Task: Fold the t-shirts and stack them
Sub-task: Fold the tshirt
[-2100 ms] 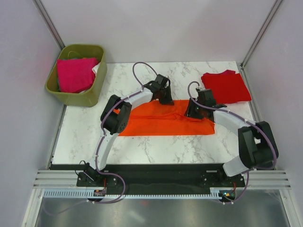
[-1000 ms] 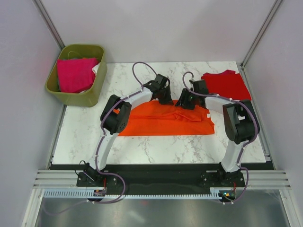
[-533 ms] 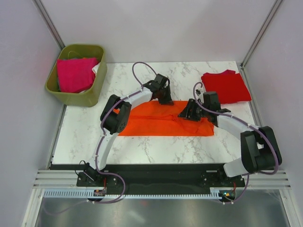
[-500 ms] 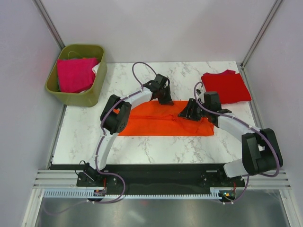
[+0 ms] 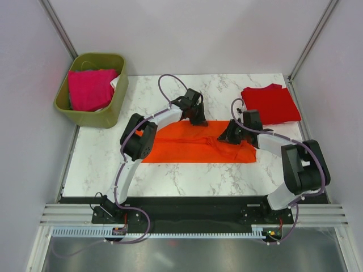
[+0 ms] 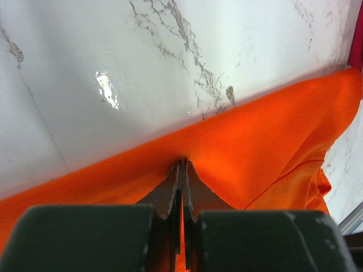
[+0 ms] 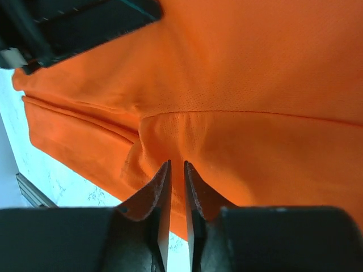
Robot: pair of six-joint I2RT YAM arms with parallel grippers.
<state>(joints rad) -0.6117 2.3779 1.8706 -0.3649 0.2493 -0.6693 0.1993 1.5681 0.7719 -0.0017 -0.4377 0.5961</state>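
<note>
The orange t-shirt (image 5: 193, 146) lies spread flat across the middle of the table. My left gripper (image 5: 199, 120) is shut on its far edge (image 6: 182, 163), and the cloth peaks up at the fingertips. To the right of it, my right gripper (image 5: 227, 137) is just above the shirt's right part. Its jaws (image 7: 176, 164) stand nearly together, and a ridge of orange cloth (image 7: 255, 85) lies just beyond their tips. The red t-shirt (image 5: 271, 103) lies folded at the far right corner. In the bin lies the magenta pink t-shirt (image 5: 89, 89).
The olive-green bin (image 5: 91, 119) stands off the table's far left corner. White marble tabletop (image 5: 187, 175) shows in front of the orange shirt and behind it (image 6: 113, 68). Frame posts and grey walls close in the sides.
My right gripper has turned a little above the shirt's right part, and its jaws have narrowed. The left gripper has stayed put.
</note>
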